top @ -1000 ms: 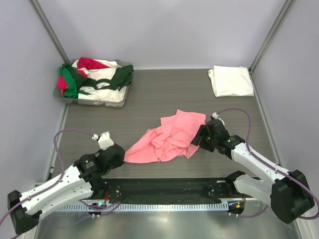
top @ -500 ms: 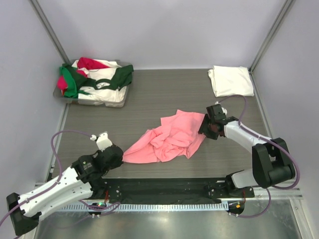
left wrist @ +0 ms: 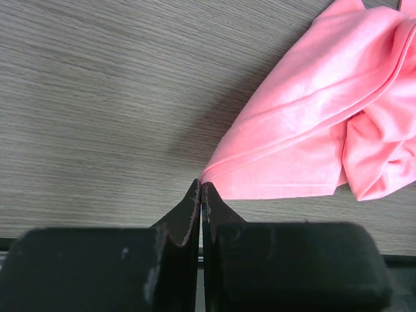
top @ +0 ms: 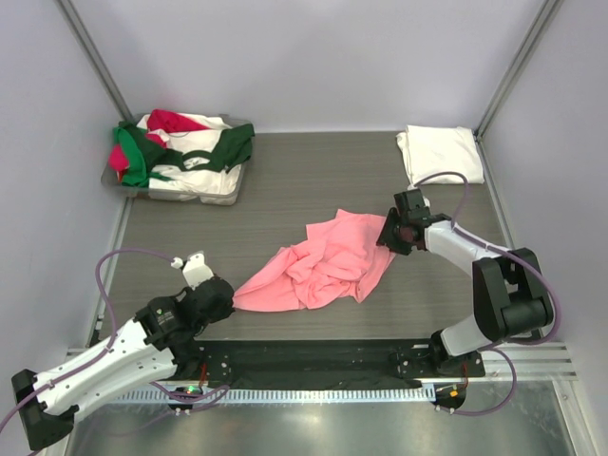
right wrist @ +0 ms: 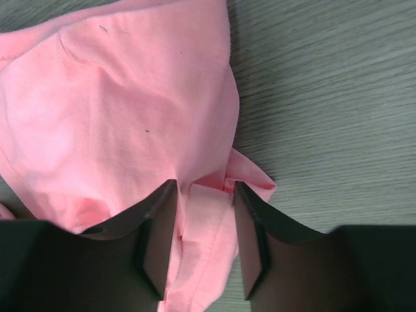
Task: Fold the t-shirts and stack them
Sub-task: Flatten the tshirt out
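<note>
On the tabletop (top: 285, 190) you have one salmon-pink t-shirt (top: 323, 266) crumpled in the middle, one tray (top: 235, 190) far left with a heap of shirts (top: 180, 152), and one folded white t-shirt (top: 440, 154) far right. Your left fingers (left wrist: 185, 218) are clenched on the pink corner. Your right fingers (right wrist: 156, 227) stand released around its other edge.

White arm links (top: 104, 366), black joints (top: 195, 309), purple cables (top: 101, 285)

Lab test cell: blank walls (top: 313, 66), metal frame posts (top: 93, 57), bench (top: 313, 180).
</note>
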You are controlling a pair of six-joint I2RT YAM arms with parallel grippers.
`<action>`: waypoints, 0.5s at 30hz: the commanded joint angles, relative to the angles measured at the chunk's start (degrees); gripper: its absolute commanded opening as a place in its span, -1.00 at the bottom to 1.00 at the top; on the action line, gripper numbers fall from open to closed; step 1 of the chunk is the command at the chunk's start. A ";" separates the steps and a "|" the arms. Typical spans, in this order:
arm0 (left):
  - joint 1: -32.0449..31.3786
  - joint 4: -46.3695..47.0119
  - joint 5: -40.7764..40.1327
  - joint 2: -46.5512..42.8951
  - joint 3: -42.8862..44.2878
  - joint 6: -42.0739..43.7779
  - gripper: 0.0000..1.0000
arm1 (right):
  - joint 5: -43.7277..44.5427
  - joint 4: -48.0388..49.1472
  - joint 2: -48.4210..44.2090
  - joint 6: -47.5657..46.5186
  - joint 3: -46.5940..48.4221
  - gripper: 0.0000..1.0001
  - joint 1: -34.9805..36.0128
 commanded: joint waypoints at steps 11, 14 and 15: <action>-0.07 -0.24 -2.43 -0.35 0.79 -1.27 -1.00 | -0.27 2.02 -6.23 0.39 -4.66 -0.61 -0.02; -0.07 -0.41 -2.60 -0.79 0.88 -1.53 -1.00 | 0.26 0.96 -8.87 0.83 -5.80 -0.61 -0.02; -0.07 -0.50 -2.61 -0.96 0.79 -1.71 -1.00 | 0.26 0.79 -9.49 0.92 -6.15 -0.48 -0.02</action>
